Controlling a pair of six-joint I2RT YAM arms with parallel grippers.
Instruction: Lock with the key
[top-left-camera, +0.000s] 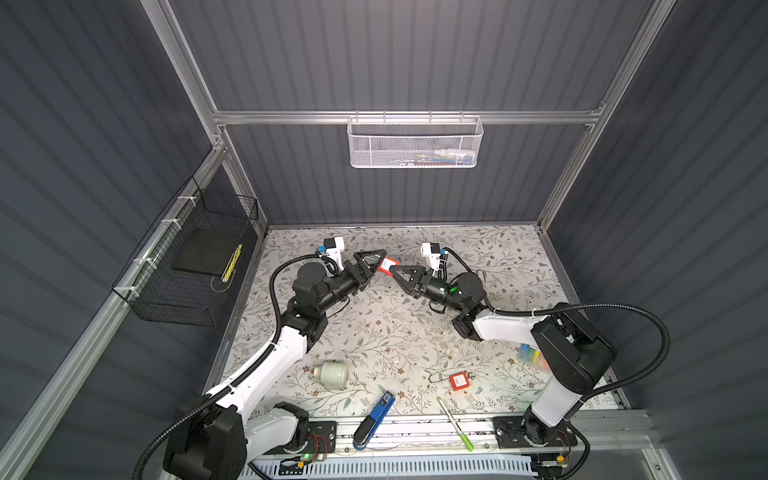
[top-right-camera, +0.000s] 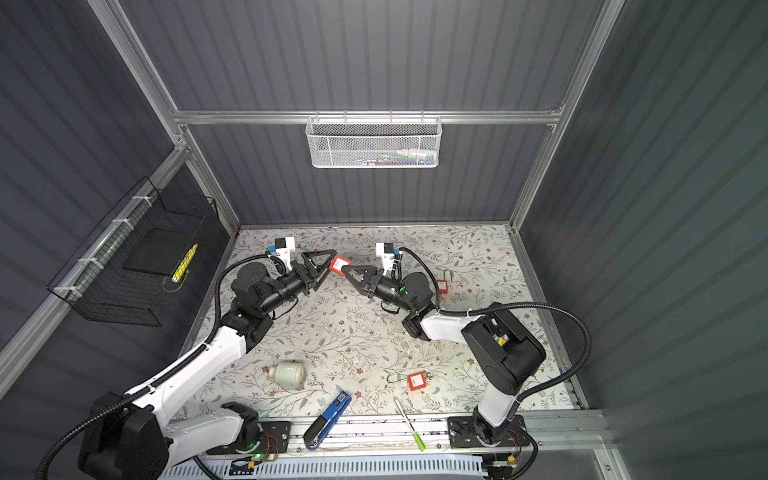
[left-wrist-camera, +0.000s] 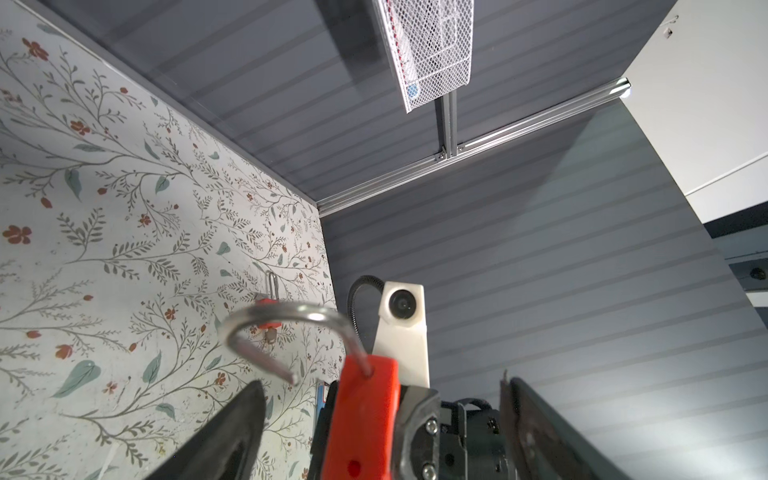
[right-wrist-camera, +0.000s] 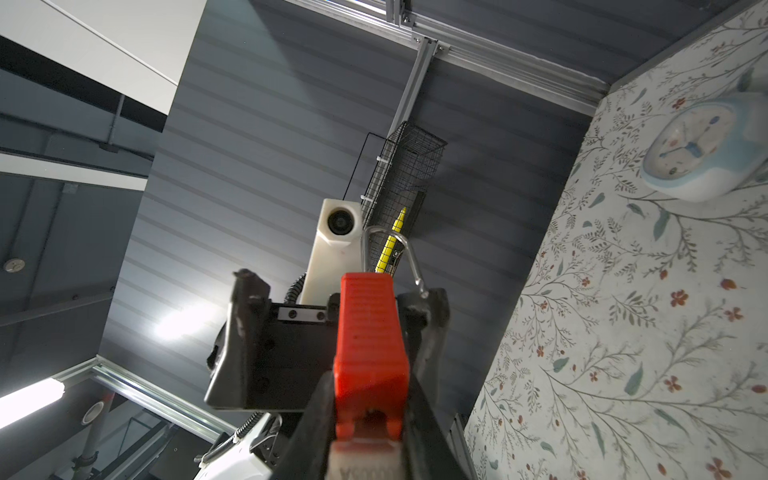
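The red padlock (top-left-camera: 387, 264) is in the air above the back middle of the flower-patterned table (top-left-camera: 386, 332), between the two grippers. The right gripper (right-wrist-camera: 370, 376) is closed on its body. In the right wrist view its two black fingers (right-wrist-camera: 419, 411) press the red plastic from both sides. The steel shackle (left-wrist-camera: 286, 326) is open: one leg sits in the body and the free end hangs outside it. The keyhole end is hidden between the right fingers, so I cannot tell if a key is there.

The left gripper (left-wrist-camera: 382, 384) faces the padlock from the shackle side with its jaws spread wide. In the left wrist view its fingers (left-wrist-camera: 232, 432) stand on both sides of the padlock, apart from the red body. Whether the free end of the shackle touches one finger, I cannot tell.

A second red padlock (top-left-camera: 459, 380) lies flat on the table near the front right. A small metal piece is beside it, too small to name. In a top view a third padlock (top-right-camera: 442, 286) lies just beside the right arm's wrist.

At the front edge lie a blue stapler (top-left-camera: 374, 419) and a green pen (top-left-camera: 456, 424). A pale jar (top-left-camera: 330, 375) lies on its side at the front left. The right wrist view shows a pale blue clock (right-wrist-camera: 698, 153) on the table.

A white mesh basket (top-left-camera: 415, 143) hangs on the back wall. A black wire basket (top-left-camera: 187, 257) on the left wall holds a yellow pen (top-left-camera: 232, 262).
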